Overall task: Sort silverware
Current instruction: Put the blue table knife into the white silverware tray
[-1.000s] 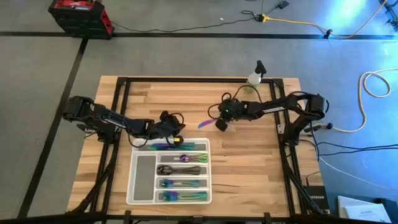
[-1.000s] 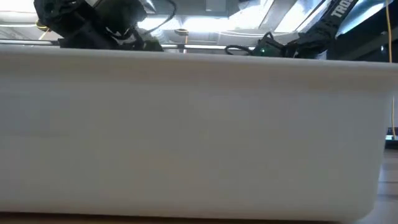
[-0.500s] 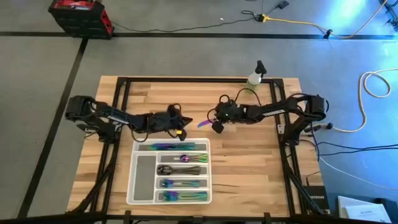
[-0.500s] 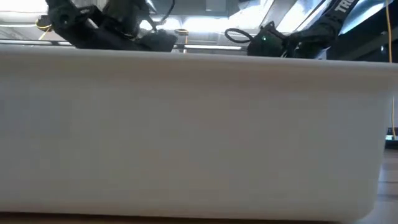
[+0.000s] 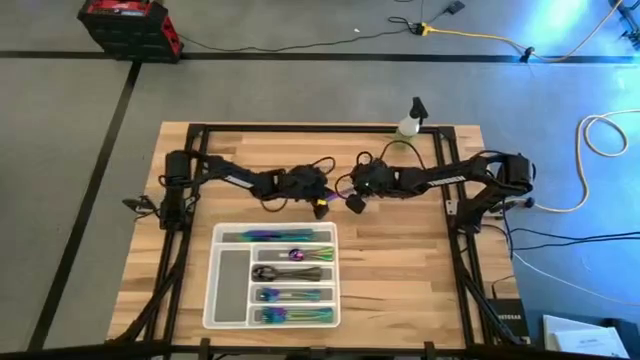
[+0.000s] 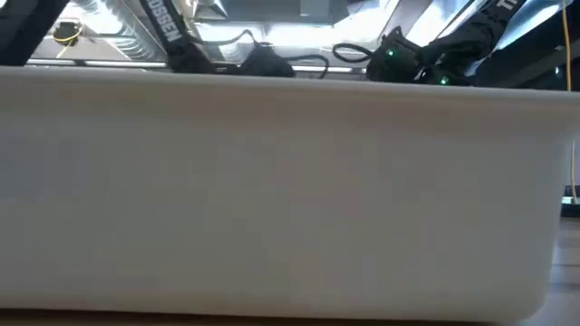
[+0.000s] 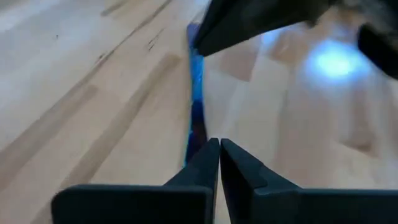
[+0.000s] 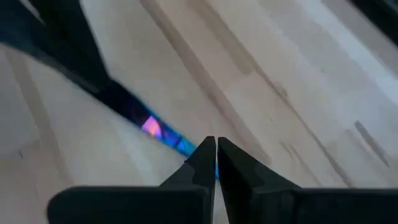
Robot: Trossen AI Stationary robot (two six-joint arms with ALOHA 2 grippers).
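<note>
Both arms were dark, almost black, built of slim links with thicker joint blocks. Loose black cables looped over the wrists. White letters ran along a link of each arm. Small green lights glowed on the right arm. A yellow spot sat beside the left hand.

You're in a workshop or robotics lab: grey floor marked with tape, loose cables, a red toolbox, a framed wooden table.
</note>
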